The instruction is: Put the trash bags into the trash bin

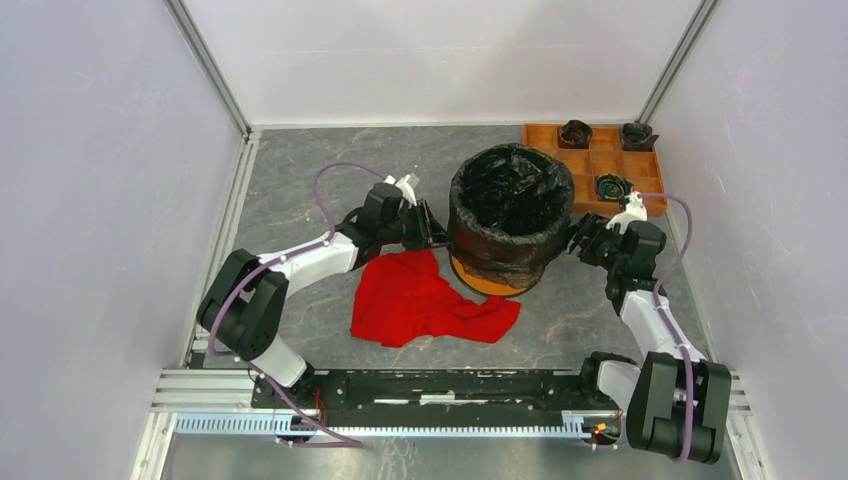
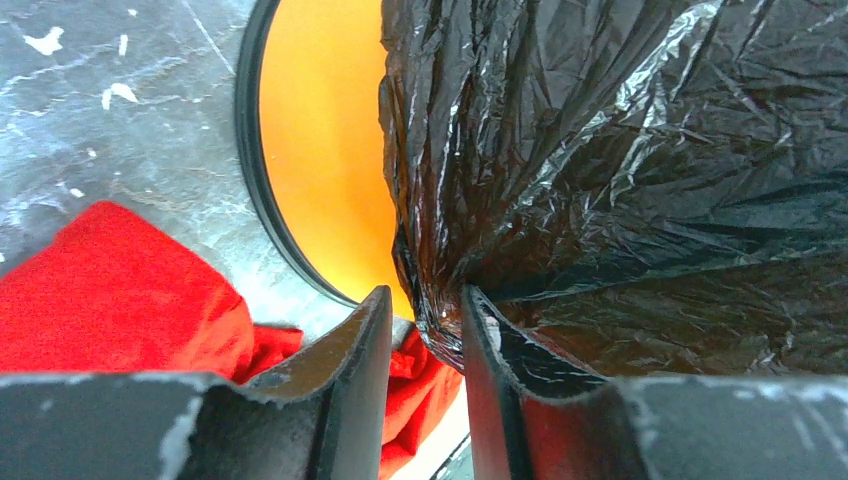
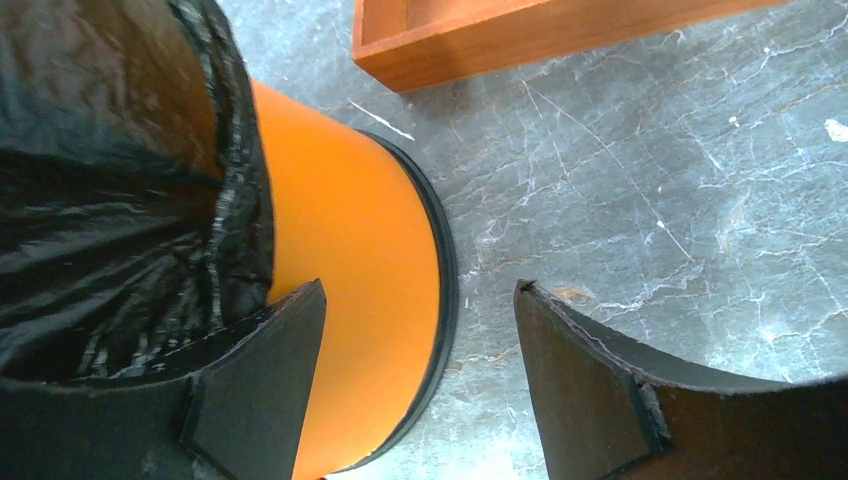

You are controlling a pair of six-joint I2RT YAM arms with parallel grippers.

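Currently the trash bag sits over the trash bin — lining the inside and folded down the outer wall, with its crinkled lower edge stopping short of the orange base. The left tool is nearly closed beside that edge on the bin's left side, pinching nothing. The right tool is spread wide at the bin's right side, gripping nothing. A red cloth lies against the front-left base; the tray lies near, behind-right. Bare table extends left of the bin.
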